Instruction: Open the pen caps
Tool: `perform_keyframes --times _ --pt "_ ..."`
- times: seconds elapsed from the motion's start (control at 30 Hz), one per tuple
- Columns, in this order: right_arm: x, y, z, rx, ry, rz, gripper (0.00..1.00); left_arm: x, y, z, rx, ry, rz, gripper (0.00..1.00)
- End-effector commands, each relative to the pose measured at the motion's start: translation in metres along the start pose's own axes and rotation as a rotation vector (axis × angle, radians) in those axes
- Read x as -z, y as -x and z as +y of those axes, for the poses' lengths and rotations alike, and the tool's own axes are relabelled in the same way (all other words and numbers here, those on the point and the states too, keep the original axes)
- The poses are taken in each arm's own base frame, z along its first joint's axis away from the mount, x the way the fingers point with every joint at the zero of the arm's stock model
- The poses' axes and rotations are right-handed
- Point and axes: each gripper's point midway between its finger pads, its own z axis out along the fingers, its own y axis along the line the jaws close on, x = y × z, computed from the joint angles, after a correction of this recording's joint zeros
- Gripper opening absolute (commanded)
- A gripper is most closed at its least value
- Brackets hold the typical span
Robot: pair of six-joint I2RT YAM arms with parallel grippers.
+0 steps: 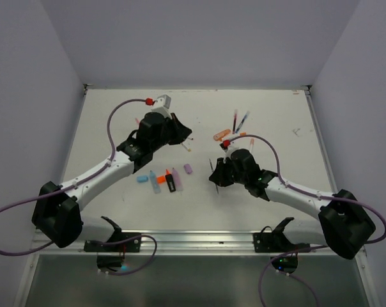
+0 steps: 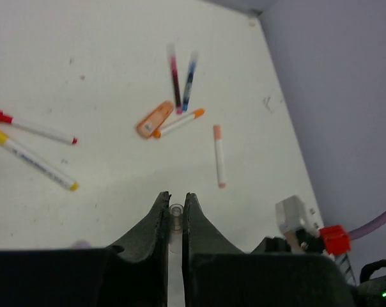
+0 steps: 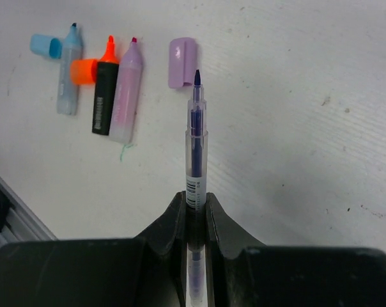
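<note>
Pen caps already off lie toward the near edge of the white surface (image 1: pixel 282 115) in the top view: a light blue cap (image 1: pixel 142 179) and a purple cap (image 1: pixel 188 169) flank three highlighters (image 1: pixel 167 180), while more pens (image 1: pixel 239 119) lie toward the far edge, right of the middle. Pale walls (image 1: pixel 27 96) close in three sides, and a metal rail (image 1: pixel 193 240) runs along the near edge. From the left wrist, the left pincer (image 2: pixel 176 197) is clamped on a small clear cap (image 2: pixel 176 214), with pens that appear capped spread over the scuffed surface beyond. From the right wrist, the right pincer (image 3: pixel 196 199) grips a clear pen (image 3: pixel 196 141), its dark tip bare, the loose purple cap lying beyond it. This pen's uncapping looks done; next, I judge, both pieces should be set down and a capped one, such as the orange-capped pen (image 2: pixel 178 123), picked up by barrel and cap.
</note>
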Motion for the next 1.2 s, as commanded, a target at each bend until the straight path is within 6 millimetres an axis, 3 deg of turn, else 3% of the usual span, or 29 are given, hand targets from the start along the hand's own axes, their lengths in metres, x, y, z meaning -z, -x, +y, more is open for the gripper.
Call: perform_keyframes --times 0.0,0.03,0.13,0.43,0.67,0.9,1.07,1.17 --pt "-0.007 0.017 -0.016 -0.081 -0.131 -0.040 0.00 0.009 -0.082 0.040 -0.054 0.118 0.282 0.07" --pt "-0.010 0.017 -0.016 -0.090 -0.133 -0.039 0.00 0.009 -0.103 0.051 -0.045 0.141 0.333 0.08" --pt "-0.020 0.018 -0.020 -0.138 -0.163 -0.026 0.00 0.011 -0.136 0.062 -0.031 0.155 0.414 0.09" --pt "-0.054 0.009 -0.021 -0.209 -0.166 0.045 0.00 0.005 -0.191 0.075 -0.046 0.202 0.535 0.18" --pt "-0.069 -0.004 -0.023 -0.230 -0.152 0.087 0.00 -0.005 -0.208 0.079 -0.054 0.224 0.555 0.26" --pt "-0.074 -0.009 -0.020 -0.236 -0.129 0.105 0.08 -0.008 -0.210 0.082 -0.050 0.239 0.548 0.36" --pt "-0.073 -0.011 -0.020 -0.244 -0.129 0.105 0.17 -0.002 -0.201 0.076 -0.044 0.227 0.527 0.39" --pt "-0.072 -0.010 -0.018 -0.247 -0.118 0.106 0.24 0.004 -0.186 0.067 -0.045 0.213 0.492 0.46"
